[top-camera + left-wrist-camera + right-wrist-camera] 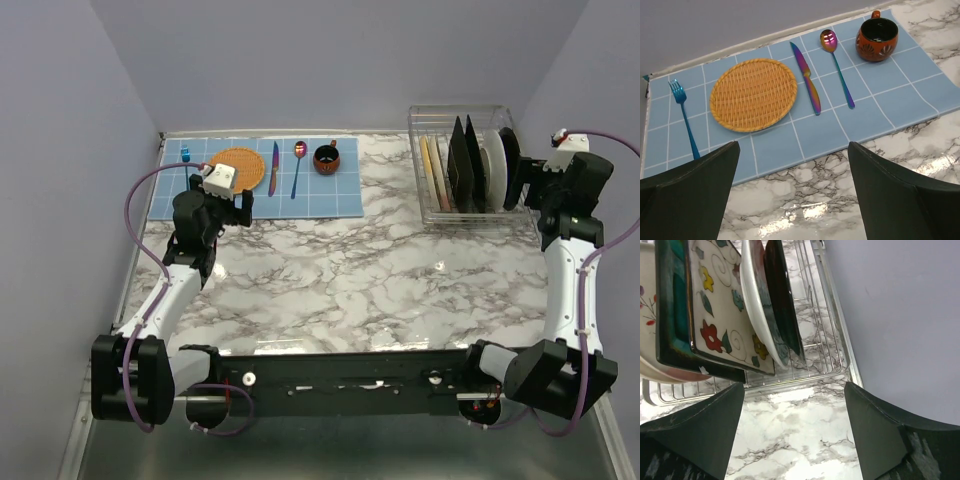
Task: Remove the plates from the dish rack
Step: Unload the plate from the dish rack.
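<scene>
All six plates stand on edge in the dish rack [455,108], which sits at the far right corner of the marble table [350,270]. In my right wrist view five of them run from the round black-rimmed plate [782,305] nearest the wall, through a round white-backed plate [756,310], the square floral plate [720,305] and the dark square plate with teal centre [672,305], to a cream plate with a sprig [645,315] at the frame's left edge. My right gripper [792,405] hovers at the rack's right end, over bare marble just short of the wire, jaws spread wide and holding nothing. Well apart on the far left, my left gripper [792,165] is also wide open and empty, above the near edge of a blue placemat [900,100]. On the mat lie a fork [685,120], an orange woven disc [753,94], a knife [807,80], a spoon [837,70] and an orange mug [876,40].
</scene>
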{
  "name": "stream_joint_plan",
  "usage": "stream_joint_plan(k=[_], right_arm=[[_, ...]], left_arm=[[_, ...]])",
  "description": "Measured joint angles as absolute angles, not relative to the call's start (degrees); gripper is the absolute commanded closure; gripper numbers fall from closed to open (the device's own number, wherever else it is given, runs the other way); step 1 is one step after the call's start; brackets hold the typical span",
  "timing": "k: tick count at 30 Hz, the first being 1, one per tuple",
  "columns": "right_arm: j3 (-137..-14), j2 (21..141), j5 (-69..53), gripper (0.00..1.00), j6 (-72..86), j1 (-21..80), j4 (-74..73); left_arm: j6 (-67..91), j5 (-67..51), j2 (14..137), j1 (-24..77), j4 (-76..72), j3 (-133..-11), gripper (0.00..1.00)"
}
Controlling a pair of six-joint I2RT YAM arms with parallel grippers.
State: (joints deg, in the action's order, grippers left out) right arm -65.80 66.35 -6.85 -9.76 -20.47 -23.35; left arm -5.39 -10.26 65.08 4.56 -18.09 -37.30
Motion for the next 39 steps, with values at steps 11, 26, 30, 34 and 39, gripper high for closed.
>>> stream_joint_plan(k=[11,26,30,34,39], right_arm=[[-64.84,67.64,-5.02,0.11,-9.91,-20.47,-21.93],[-65.01,76.47,-2.39,0.34,-11.31,-21.5,-18.68],[-65.1,80.03,-2.44,0.36,-12.12,-22.83,-17.63],[-65.12,81.67,-2.46,0.39,-13.15,-23.11,-16.6],[-66.52,83.74,-2.87,0.39,-14.02,-23.11,-16.29]], left_arm=[[-5.65,-11.18,65.08,4.56,-18.31,-36.95,0.01],[-7.31,-11.16,65.08,4.56,-18.37,-36.93,0.01],[-7.38,-11.16,65.08,4.56,-18.41,-36.91,0.01],[-7.51,-11.16,65.08,4.56,-18.65,-36.82,0.01],[-7.73,-11.16,65.14,4.56,-18.85,-36.82,0.01]])
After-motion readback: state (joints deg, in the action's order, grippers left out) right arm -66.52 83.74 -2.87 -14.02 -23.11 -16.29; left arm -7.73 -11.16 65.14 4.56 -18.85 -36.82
